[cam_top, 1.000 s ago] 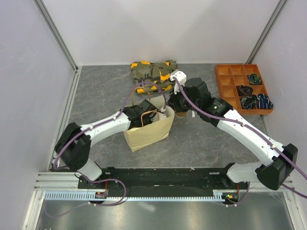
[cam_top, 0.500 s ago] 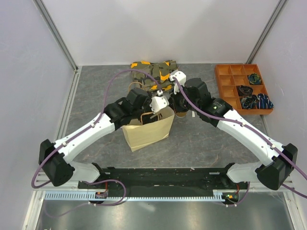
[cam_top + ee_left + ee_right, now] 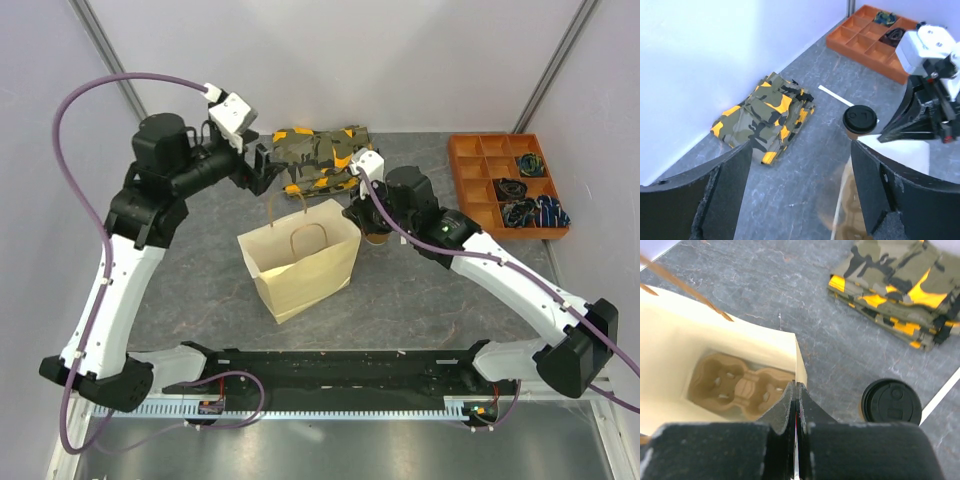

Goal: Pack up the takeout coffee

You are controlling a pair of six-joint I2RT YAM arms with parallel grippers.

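The takeout coffee, a tan paper cup under a black lid, stands on the grey table just right of the tan paper bag. In the top view my right arm covers most of it. My right gripper is shut, pinching the bag's right rim. Inside the bag a brown two-hole cup tray lies flat on the bottom. My left gripper hangs raised behind and left of the bag, open and empty, with its fingers wide apart.
A folded camouflage cloth lies at the back, behind the bag. An orange compartment tray with small items sits back right. A white strip lies on the table near the cup. White walls close in the left, back and right.
My left arm has lifted away from the bag's mouth and swung up to the back left, its jaws opening wide. The right gripper has kept its hold on the bag's rim.
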